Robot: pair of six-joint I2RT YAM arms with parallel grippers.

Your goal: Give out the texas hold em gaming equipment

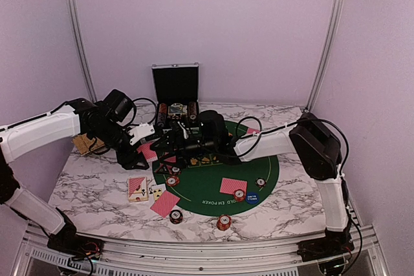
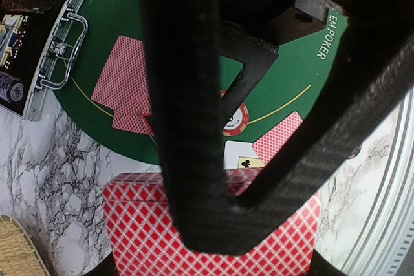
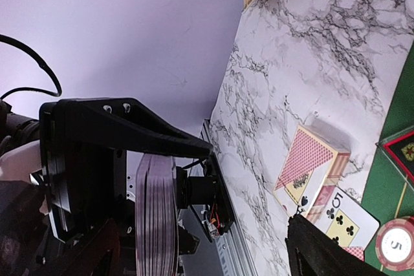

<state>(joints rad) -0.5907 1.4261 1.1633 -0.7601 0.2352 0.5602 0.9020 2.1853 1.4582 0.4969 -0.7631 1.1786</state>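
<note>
My left gripper is shut on a deck of red-backed cards, held above the table's left side. My right gripper is open at the deck; one finger lies across the deck's back. In the right wrist view the deck is edge-on between the jaws. Loose cards lie on the table and mat. Striped chips and a blue disc lie near the front. A black triangular marker lies on the mat.
A round green poker mat covers the table's middle. The open black case stands at the back. The woven tan tray sits at the far left under my left arm. The table's front rail is close to the chips.
</note>
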